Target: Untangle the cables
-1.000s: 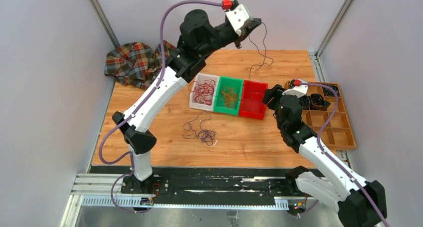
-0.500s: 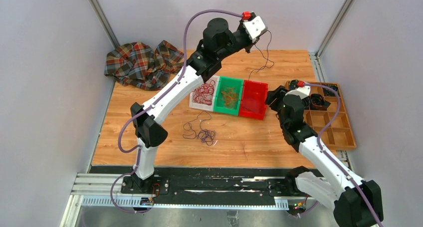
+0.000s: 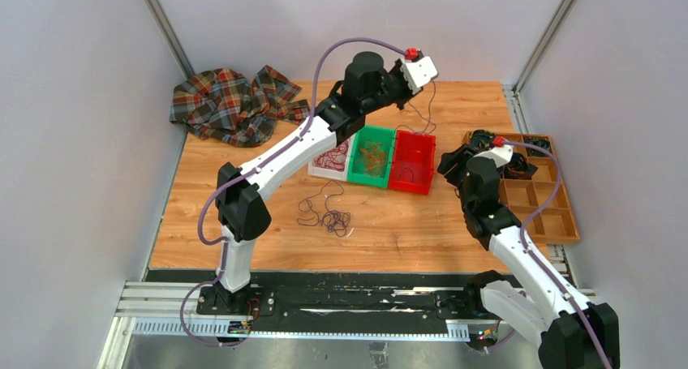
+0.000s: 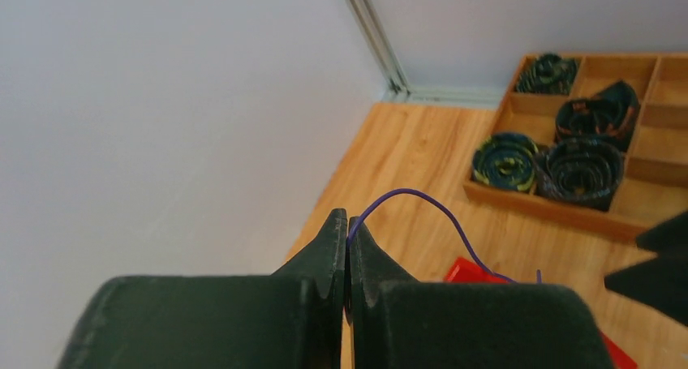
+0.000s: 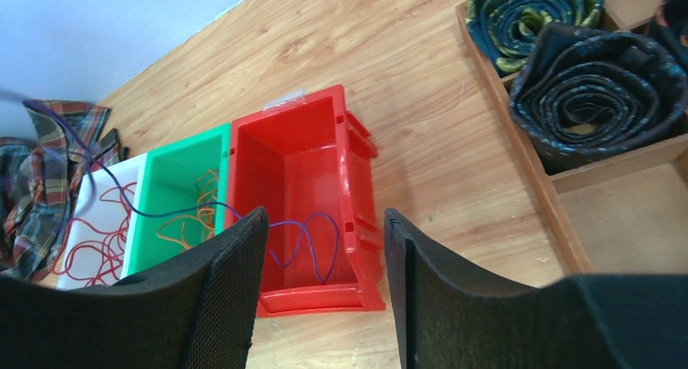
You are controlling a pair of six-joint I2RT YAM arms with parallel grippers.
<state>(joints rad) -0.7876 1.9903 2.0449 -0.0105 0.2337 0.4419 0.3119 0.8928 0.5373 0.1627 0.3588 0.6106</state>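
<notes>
Since one second ago your left arm has swung to the right and come lower, and your right arm has drawn back a little toward the wooden tray (image 3: 560, 223). The left gripper (image 4: 347, 223) now hangs above the far side of the three bins, with its jaws pressed together on one purple cable (image 4: 422, 197). This cable arches out from the fingertips and falls down into the red bin (image 5: 292, 113), where its lower loops lie on the floor of the bin. The right gripper (image 5: 324, 223) stands near the red bin on its right side, with jaws apart and nothing between them. In the green bin (image 5: 174, 154) you see the orange cables (image 5: 195, 215), and in the white bin (image 5: 122, 170) the red cables (image 5: 89, 243). A small dark tangle (image 3: 333, 220) is left on the table (image 3: 406, 231), in front of the bins and apart from them. The plaid cloth (image 3: 227, 101) lies at the far left corner.
</notes>
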